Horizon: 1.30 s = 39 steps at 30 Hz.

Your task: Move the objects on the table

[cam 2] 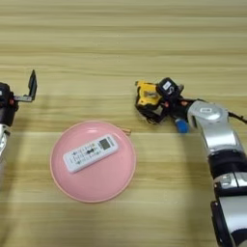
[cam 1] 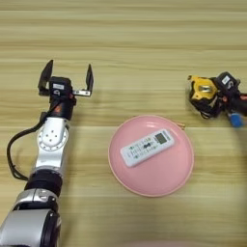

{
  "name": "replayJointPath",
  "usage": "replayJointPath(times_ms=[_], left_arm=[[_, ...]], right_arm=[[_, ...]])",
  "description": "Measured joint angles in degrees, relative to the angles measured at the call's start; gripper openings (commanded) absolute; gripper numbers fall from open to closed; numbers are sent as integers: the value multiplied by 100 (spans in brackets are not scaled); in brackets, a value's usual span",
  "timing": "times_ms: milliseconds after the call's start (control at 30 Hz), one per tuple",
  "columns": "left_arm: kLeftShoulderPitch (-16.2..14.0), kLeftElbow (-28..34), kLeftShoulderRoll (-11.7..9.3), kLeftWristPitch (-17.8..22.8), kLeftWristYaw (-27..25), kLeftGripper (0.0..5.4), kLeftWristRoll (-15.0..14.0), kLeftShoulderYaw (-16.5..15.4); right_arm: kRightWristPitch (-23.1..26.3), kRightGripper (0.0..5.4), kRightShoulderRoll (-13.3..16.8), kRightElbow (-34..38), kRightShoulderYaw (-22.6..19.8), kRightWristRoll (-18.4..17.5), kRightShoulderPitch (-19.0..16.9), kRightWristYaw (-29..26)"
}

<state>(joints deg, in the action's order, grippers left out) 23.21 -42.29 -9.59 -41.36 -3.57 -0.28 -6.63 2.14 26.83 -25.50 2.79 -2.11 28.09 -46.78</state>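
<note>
Remote control, slim and white with a grey screen, lies slantwise in the pink plate near the middle of the wood-grain table. To the right, the right gripper has its black fingers closed around the yellow-black tape measure, with a small blue-and-white tube just beside the wrist. On the left, well apart from the plate, the left gripper is over bare wood with its two fingers spread wide and holding nothing
</note>
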Motion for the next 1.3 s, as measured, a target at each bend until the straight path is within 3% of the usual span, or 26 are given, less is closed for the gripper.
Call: replayJointPath(times_ms=[233,400,633,967,1300], left_arm=[[2,-5,2,-9,5,540,1,4],[2,-5,2,-10,11,540,2,4],[2,-5,3,-11,13,540,1,4],[3,-5,2,-12,12,540,1,3],[3,-2,2,-13,12,540,1,4]], right_arm=[[333,475,-13,1727,325,-161,-636,-287],[348,475,13,2188,463,-194,-844,-505],[198,475,191,2959,751,-623,-1203,-1278],[247,475,345,3417,1218,-724,-1293,-1779],[376,475,406,2995,1753,-637,-1123,-2223]])
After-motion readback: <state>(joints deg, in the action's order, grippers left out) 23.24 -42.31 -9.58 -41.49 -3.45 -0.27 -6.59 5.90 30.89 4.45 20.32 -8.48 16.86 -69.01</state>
